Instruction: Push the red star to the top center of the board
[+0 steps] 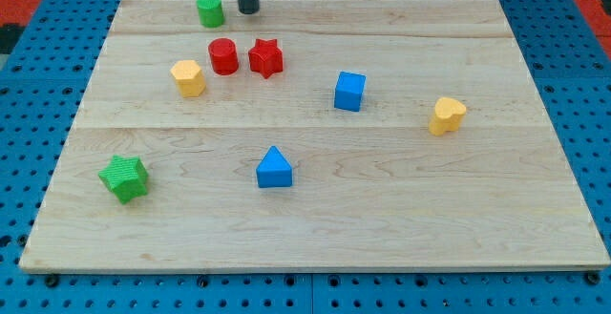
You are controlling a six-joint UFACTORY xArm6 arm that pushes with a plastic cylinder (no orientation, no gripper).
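The red star (266,57) lies on the wooden board (382,209) at upper left of centre. A red cylinder (223,56) stands just to its left, nearly touching it. My tip (248,10) is at the view's top, above and slightly left of the red star, with a clear gap to it. A green cylinder (211,10) stands just left of the tip.
A yellow block (188,77) lies left of the red cylinder. A blue cube (349,91) is right of centre, a yellow heart-like block (446,115) at the right, a blue triangle (274,168) at lower centre, a green star (124,177) at lower left.
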